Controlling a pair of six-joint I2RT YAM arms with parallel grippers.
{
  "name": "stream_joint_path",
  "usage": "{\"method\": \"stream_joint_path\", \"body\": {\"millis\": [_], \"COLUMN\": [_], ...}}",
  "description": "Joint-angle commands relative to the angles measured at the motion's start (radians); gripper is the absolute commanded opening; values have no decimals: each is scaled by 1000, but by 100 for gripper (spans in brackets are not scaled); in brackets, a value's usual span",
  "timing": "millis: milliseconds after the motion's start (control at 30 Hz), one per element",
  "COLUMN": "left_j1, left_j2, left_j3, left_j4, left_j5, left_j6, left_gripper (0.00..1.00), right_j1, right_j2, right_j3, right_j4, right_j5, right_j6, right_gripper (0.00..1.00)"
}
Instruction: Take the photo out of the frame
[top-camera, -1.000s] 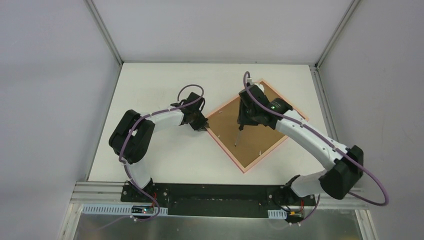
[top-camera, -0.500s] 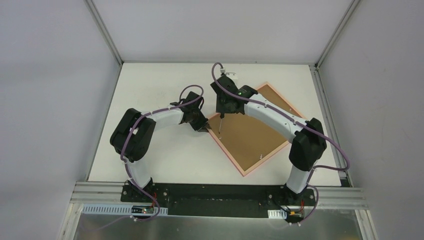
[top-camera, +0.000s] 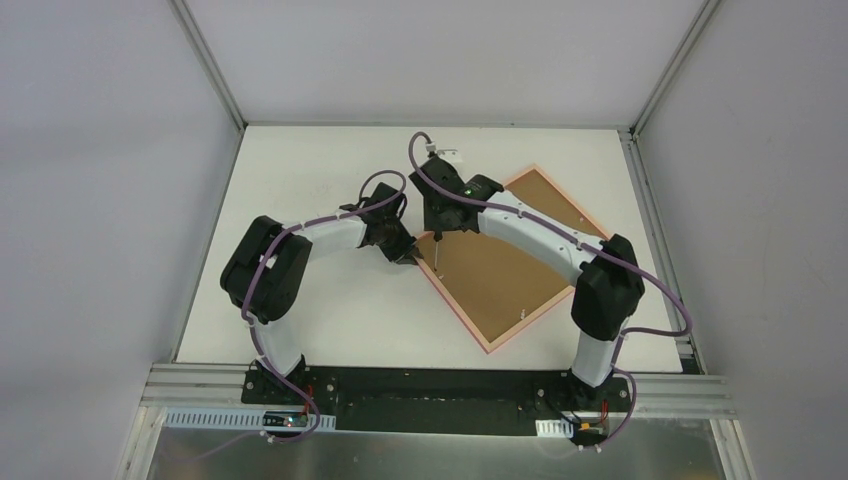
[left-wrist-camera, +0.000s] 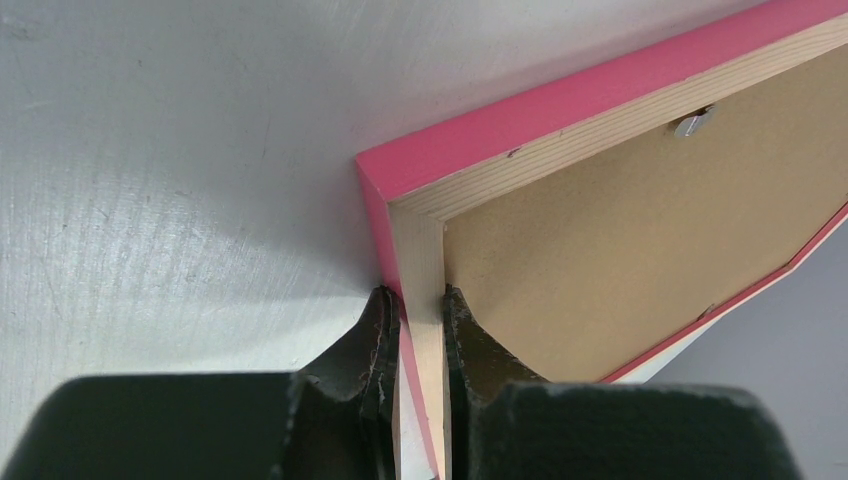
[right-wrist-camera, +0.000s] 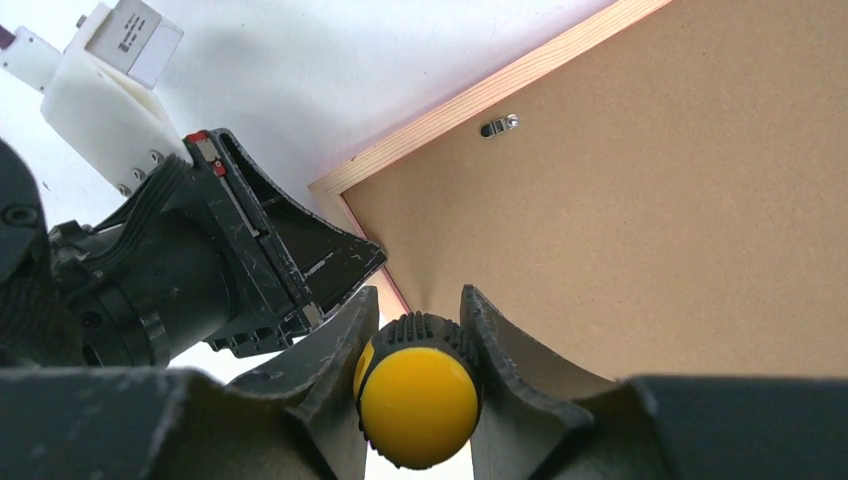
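The photo (top-camera: 495, 280) lies print side down, so its picture is hidden and only brown board shows; the screwdriver (right-wrist-camera: 418, 390) offers just its yellow butt to the right wrist camera, shaft and tip hidden behind it between the right gripper's (right-wrist-camera: 418, 297) fingers; from above, its tip is too small to tell whether it touches the board; the frame (left-wrist-camera: 560, 110) runs off the top and right edges of both wrist views; the rail pinched by the left gripper (left-wrist-camera: 420, 300) is cut off at the bottom edge.

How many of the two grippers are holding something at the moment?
2. The left gripper clamps the frame on a rail near its corner; the right gripper clamps the screwdriver by its yellow handle.
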Motion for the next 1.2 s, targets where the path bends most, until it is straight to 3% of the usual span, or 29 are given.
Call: {"method": "stream_joint_path", "body": {"millis": [0,433,1167], "left_j1": [1,3,13], "left_j2": [20,24,39], "left_j3": [-12,-11,-16], "left_j4": [6,5,-18], "left_j5": [46,45,26], "left_j6": [3,-1,-7], "left_gripper": [0,0,0], "right_j1": [26,42,79], "right_j2": [-18,-35,-101], "right_j3": [-4,-65,-94], "right_j4": [19,23,-63], "right_j5": [42,44,191], "right_j6": [-46,-82,-141], "right_gripper": [0,0,0]}}
